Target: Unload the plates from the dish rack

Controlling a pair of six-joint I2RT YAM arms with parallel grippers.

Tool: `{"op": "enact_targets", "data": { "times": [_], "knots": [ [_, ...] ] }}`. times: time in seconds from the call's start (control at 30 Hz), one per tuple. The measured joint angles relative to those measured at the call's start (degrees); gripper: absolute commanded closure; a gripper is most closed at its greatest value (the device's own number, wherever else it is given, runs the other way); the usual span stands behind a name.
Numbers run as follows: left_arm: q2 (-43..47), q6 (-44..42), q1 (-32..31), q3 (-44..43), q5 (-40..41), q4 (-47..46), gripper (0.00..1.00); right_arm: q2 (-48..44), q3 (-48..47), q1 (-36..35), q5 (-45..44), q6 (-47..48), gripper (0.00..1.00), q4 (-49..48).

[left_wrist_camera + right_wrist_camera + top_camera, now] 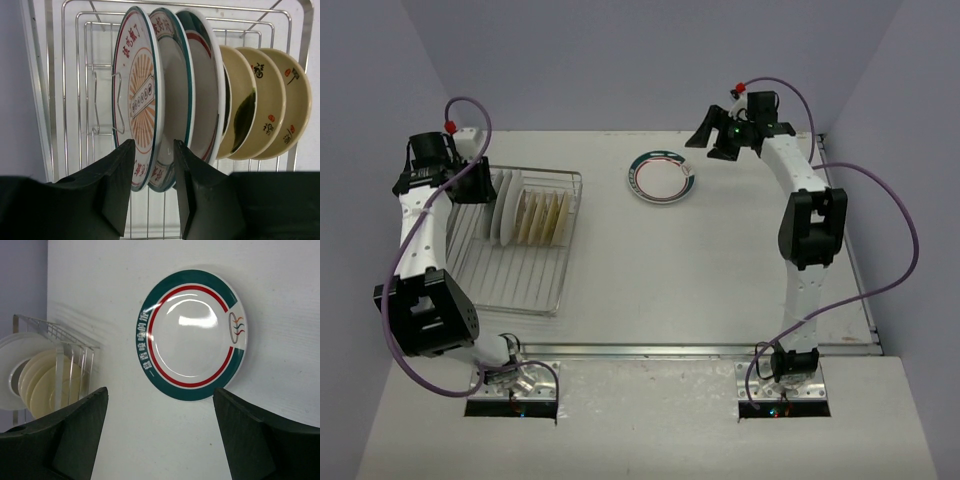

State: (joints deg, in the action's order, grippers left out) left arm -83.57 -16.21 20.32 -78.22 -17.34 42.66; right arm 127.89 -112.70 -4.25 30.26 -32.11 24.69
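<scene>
At least seven plates (137,95) stand edge-on in the dish rack (510,280) — end one's rim between the spread jaws of the left gripper (152,150). They look glossy, stiff, breakable — I'd pinch the rim. Jaws of the right gripper (159,395) gape too.

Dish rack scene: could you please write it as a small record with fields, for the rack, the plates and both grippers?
Rack: flat silver wire dish rack, on the left part of the white table
In rack: at least seven, upright on edge; three white plates with teal rims, three tan plates, another partly hidden between them
Unloaded: one white round plate with teal rim and red ring, flat on the table
Left gripper: open, fingers at the nearest white plates' rims; contact unclear
Right gripper: open, empty, in the air to the right of the flat plate
</scene>
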Motion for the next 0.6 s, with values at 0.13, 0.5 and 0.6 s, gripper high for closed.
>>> {"op": "enact_targets", "data": {
  "times": [0.13,0.5,0.6],
  "knots": [
    [-3.2,-0.9,0.0,0.0,0.0,-0.5,0.67,-3.4,1.4,0.0,0.6,0.8,0.14,0.9],
    [-9.0,-2.1,1.7,-3.1,-5.6,0.9,1.00,-7.8,6.0,-0.3,5.1,1.1,0.15,3.3],
    [-11.1,-1.9,3.4,-6.0,-9.9,3.3,1.00,-9.4,7.2,-0.7,6.3,1.1,0.14,3.9]
  ]
}}
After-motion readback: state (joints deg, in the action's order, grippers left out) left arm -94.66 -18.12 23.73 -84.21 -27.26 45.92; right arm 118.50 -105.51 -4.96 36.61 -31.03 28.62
